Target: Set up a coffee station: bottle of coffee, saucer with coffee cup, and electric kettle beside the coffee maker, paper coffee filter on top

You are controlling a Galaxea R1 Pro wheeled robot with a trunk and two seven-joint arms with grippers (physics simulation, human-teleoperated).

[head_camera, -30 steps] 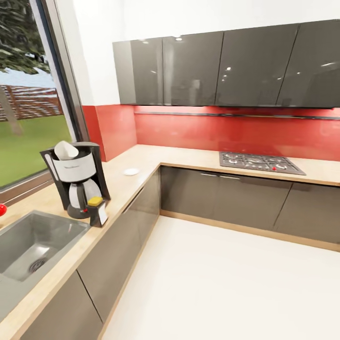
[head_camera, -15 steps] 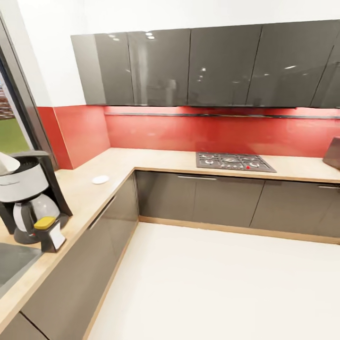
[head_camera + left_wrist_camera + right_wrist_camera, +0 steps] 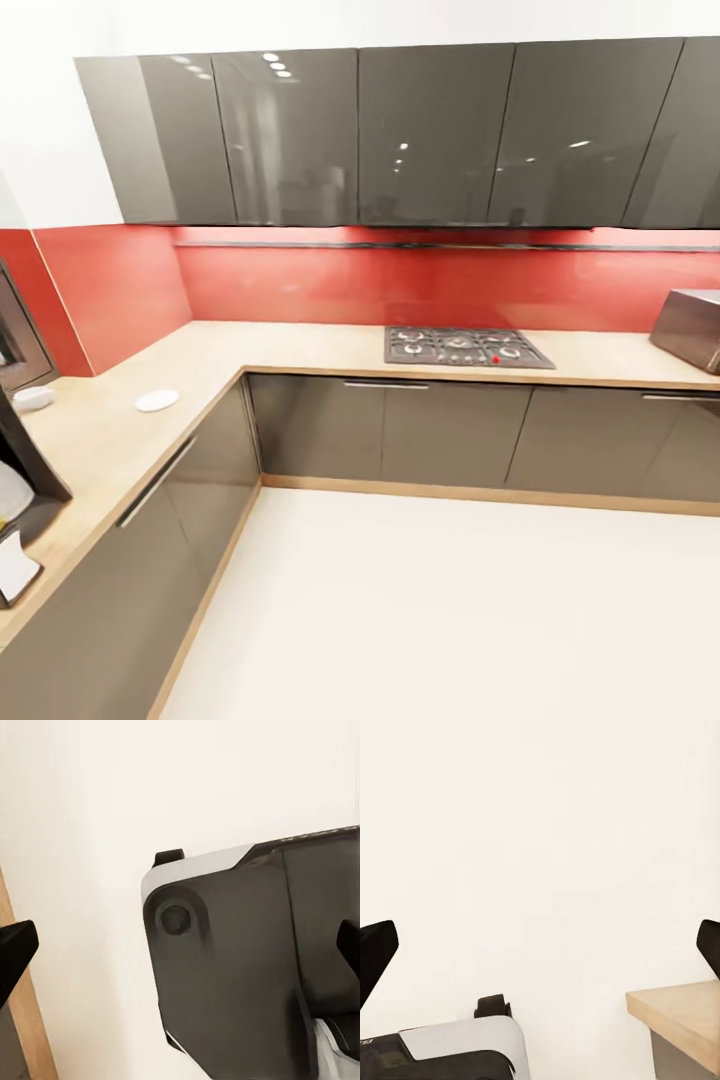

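Tools both open and empty: left tool (image 3: 180, 952) with fingertips spread wide above pale floor and robot base (image 3: 240, 967); right tool (image 3: 540, 949) likewise, beside a worktop edge (image 3: 679, 1016). Step in hand, judged: transit between fetches. Coffee maker (image 3: 15, 470) at far left of worktop (image 3: 100, 430), saucer (image 3: 157, 401) well apart from it, both far from tools. Next: locate remaining items, approach.

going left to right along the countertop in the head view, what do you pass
coffee maker → small white bowl-like thing → white saucer → gas hob → grey metal appliance at the right edge
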